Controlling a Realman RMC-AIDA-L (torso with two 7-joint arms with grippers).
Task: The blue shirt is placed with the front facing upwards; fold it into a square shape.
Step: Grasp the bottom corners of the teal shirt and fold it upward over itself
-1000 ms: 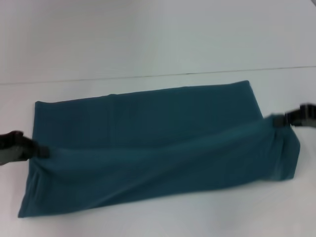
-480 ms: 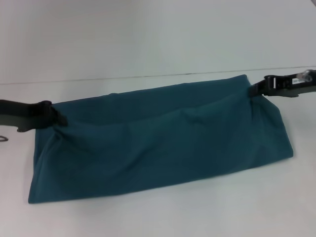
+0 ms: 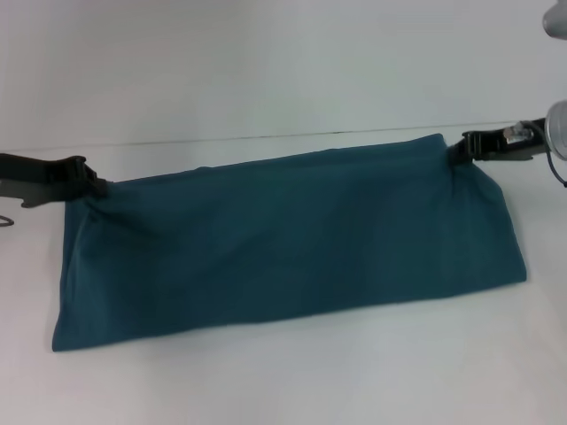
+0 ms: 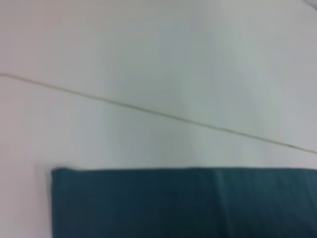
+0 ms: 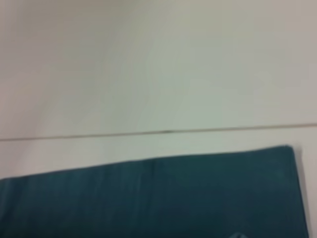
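I am looking at the dark teal-blue cotton shirt [image 3: 283, 243], which is lying as a long doubled band on the white tabletop [image 3: 283, 390]. Its far long edge is running between my two pincers, and no print is showing on the plain upper face. Moving away from me, the cloth is lying fairly flat, with soft creases gathering toward both far corners.

At those corners, the left gripper [image 3: 96, 188] is sitting at the band's far left corner and the right gripper [image 3: 456, 152] at its far right corner, each touching the cloth edge. Their jaws are pinched on the fabric; the wrist views are showing only cloth and table, no fingers.

Beyond both pincers, a thin dark seam line [image 3: 266, 137] is crossing the table.

I am judging this fabric as light, limp and non-slippery: it is going to sag between two holds and drape wherever I am laying it. For the next fold, I am thinking the best grip is at the two corners of one short end, pinching both layers together so that neither layer is sliding off.
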